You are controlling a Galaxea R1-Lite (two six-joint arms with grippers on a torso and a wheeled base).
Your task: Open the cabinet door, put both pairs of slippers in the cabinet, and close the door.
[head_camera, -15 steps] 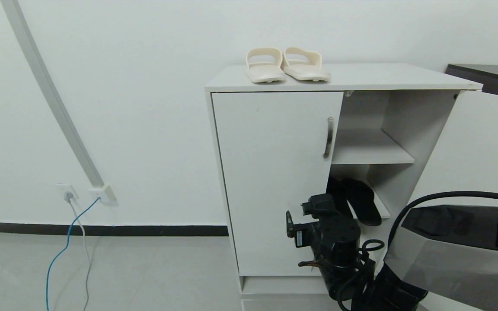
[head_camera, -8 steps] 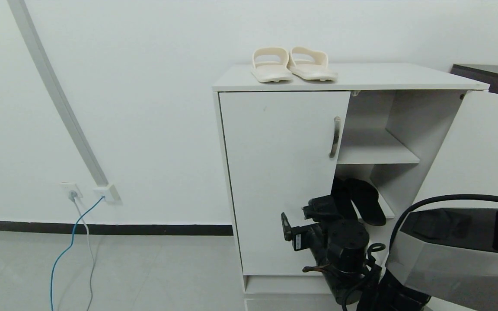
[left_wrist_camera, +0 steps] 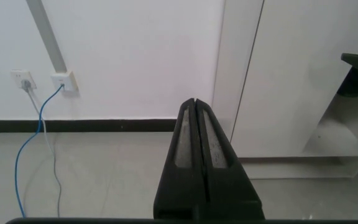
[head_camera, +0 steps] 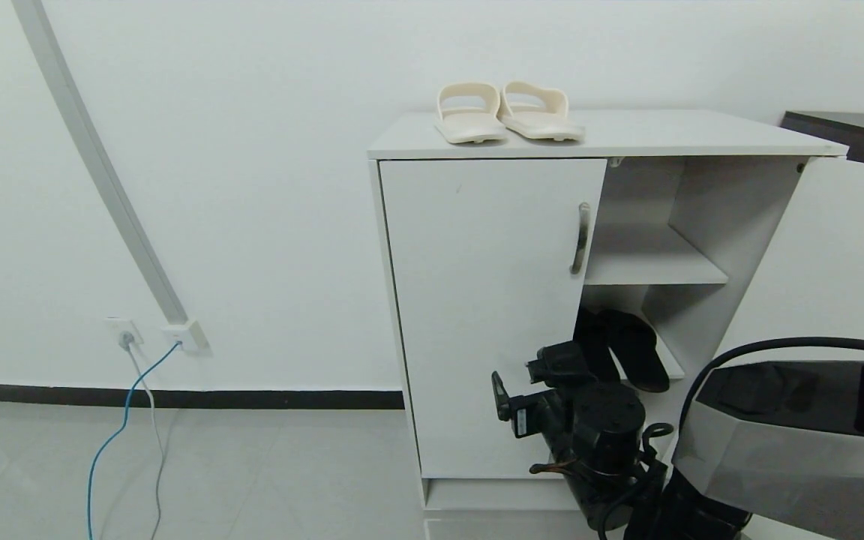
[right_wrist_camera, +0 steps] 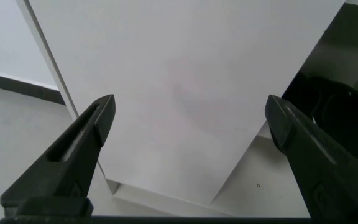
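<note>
Fingers of the right gripper stand wide apart in the right wrist view, with nothing between them. They face the flat white front of the shut left door of the cabinet. Past that door's free edge a dark rounded shape, most likely one of the black slippers, sits in the shadowed inside.

In the left wrist view the left gripper has its fingers pressed together on nothing. It points toward the wall and the lower part of the cabinet, well apart from both. A wall socket and a blue cable show off to one side, above the floor.

In the head view the beige slippers lie side by side, touching, on the cabinet top, toward its left end. The right door stands open. The black slippers lie on the lower shelf of the open compartment, partly behind the left door's free edge. The right gripper hovers in front of the lower part of the left door, near that edge and just short of the black slippers.

Against a second ago the whole head picture sits a little further right, which is the camera's doing. Both pairs lie where they lay, and the doors stand as they stood. Over the last half second the right gripper has edged only slightly toward the open side.
</note>
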